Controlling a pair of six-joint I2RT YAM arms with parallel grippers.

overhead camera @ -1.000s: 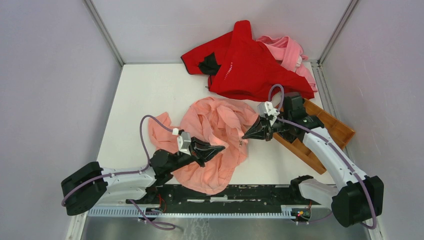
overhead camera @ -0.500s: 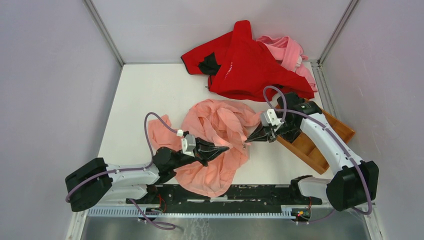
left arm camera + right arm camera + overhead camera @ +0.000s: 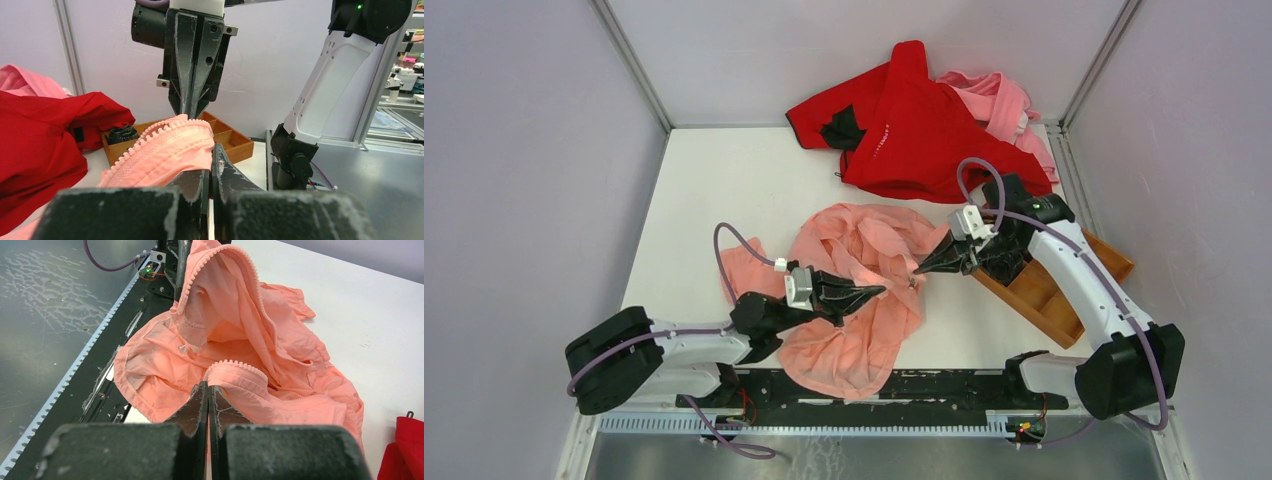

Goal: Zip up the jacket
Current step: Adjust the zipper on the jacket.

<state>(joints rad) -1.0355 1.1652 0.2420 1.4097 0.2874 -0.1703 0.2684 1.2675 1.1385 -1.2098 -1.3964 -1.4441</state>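
The salmon-pink jacket [image 3: 854, 250] lies bunched on the white table between the two arms. My left gripper [image 3: 882, 291] is shut on a fold of its toothed zipper edge [image 3: 165, 145], which drapes over the left finger. Close in front of it, my right gripper [image 3: 917, 270] points back at it, shut on another fold of the jacket's zipper edge [image 3: 235, 370]. In the left wrist view the right gripper [image 3: 192, 107] hangs just above the pink fold. In the right wrist view the jacket [image 3: 235, 330] rises from the shut right gripper [image 3: 207, 385] up to the left gripper [image 3: 180, 265].
A bright red garment [image 3: 924, 120] and a paler pink one [image 3: 1009, 100] are heaped at the back right. A wooden compartment tray [image 3: 1064, 290] sits under the right arm, with a dark item [image 3: 120, 134] in it. Enclosure walls close both sides.
The left arm has slid a little right, its tip nearing the right gripper. The right arm's wrist has swung back and up slightly. The jacket's lower part has slid a little towards the front edge.
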